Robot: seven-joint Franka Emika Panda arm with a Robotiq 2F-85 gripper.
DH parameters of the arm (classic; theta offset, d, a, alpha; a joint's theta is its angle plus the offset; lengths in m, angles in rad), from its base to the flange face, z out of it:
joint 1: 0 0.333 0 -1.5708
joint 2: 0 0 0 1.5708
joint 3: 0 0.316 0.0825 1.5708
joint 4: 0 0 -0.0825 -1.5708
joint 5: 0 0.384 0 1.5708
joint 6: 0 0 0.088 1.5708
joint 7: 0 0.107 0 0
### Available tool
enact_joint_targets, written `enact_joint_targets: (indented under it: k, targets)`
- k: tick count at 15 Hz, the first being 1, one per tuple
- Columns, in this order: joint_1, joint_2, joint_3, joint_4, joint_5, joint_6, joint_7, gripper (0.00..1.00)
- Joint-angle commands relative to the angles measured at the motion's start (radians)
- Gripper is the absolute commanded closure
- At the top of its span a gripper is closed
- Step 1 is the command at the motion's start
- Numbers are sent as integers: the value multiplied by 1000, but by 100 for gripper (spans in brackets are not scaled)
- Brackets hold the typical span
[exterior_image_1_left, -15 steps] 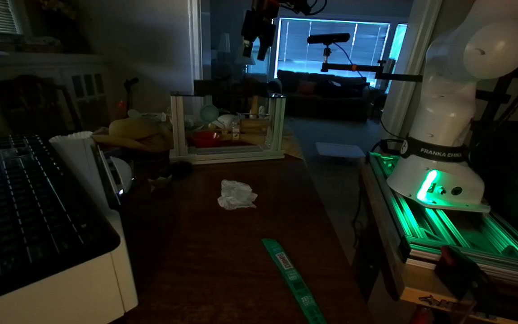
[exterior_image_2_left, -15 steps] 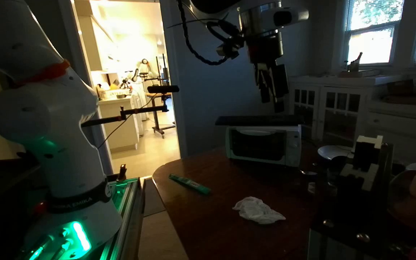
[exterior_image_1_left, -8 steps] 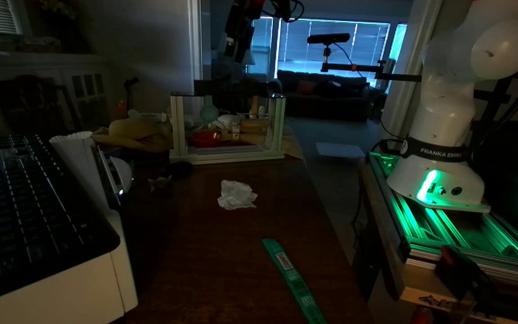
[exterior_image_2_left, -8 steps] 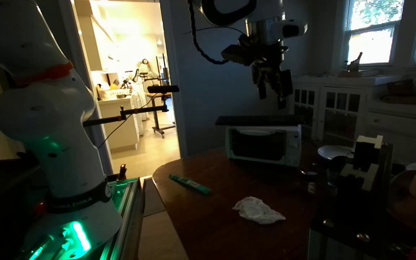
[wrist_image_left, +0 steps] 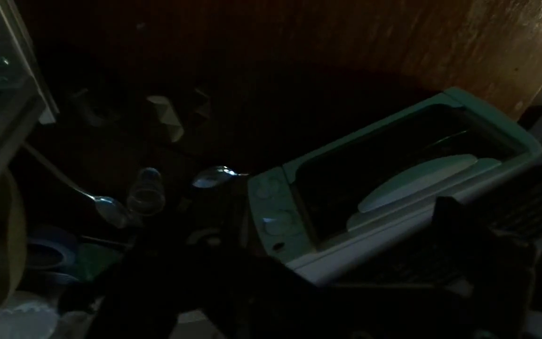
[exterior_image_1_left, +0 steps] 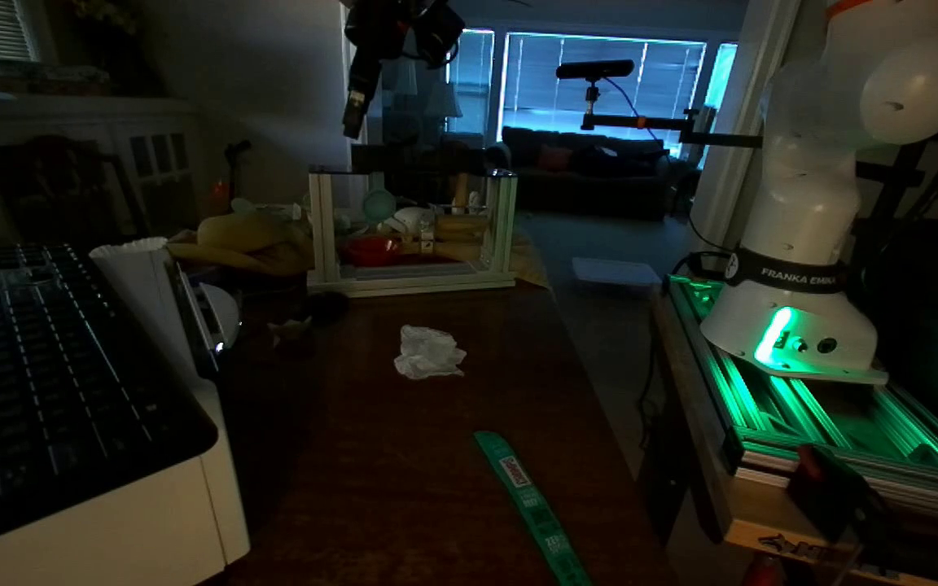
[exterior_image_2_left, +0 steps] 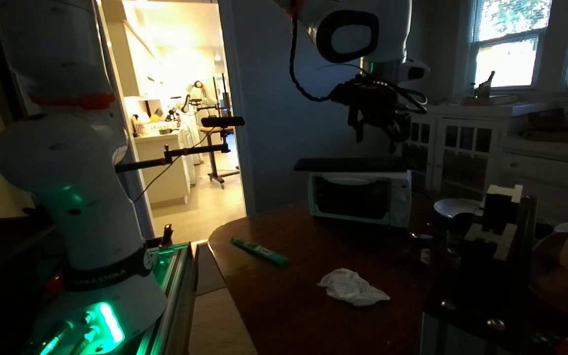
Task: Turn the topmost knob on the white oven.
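A white oven (exterior_image_2_left: 350, 199) stands on a brown table (exterior_image_2_left: 284, 305), its inside too dark to make out; its knobs (wrist_image_left: 281, 222) show dimly in the wrist view. Above the oven, and apart from it, hangs the gripper (exterior_image_2_left: 375, 140), jaws wide. In the wrist view, a clear cup (wrist_image_left: 146, 195) is just beside a spoon (wrist_image_left: 110, 209); its contents cannot be told. In an exterior view, a red bowl (exterior_image_1_left: 373, 251) shows through a pale frame (exterior_image_1_left: 322, 232), whether inside or behind is unclear.

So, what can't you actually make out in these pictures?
Knobs on the toaster oven: their settings, too dark and blurred in the wrist view.
Its interior: hidden behind dark door glass in an exterior view.
Robot arm: middle stretch, cut off by the top edge in both exterior views.
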Motion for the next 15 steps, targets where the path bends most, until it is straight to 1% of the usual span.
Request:
enact_joint_targets:
  k: [1,3,4,5,6,7,9,10,11,13,14,15]
  targets:
    - [-48,125,57,147,59,-108,-182,0]
    - [-61,171,82,197,38,-131,-213,0]
    - [-64,194,91,219,21,-132,-206,20]
    - [-72,213,102,237,23,-136,-218,26]
    - [-72,229,107,252,7,-126,-200,32]
    - [-70,246,110,265,-10,-110,-172,42]
    - [-67,277,115,289,-46,-103,-131,58]
    - [-64,290,117,296,-63,-87,-112,65]
    - [-61,303,118,302,-82,-71,-94,74]
    - [-54,330,120,311,-122,-22,-36,88]
    - [-52,341,123,313,-143,-2,-3,96]
    - [-51,351,129,314,-157,14,26,100]
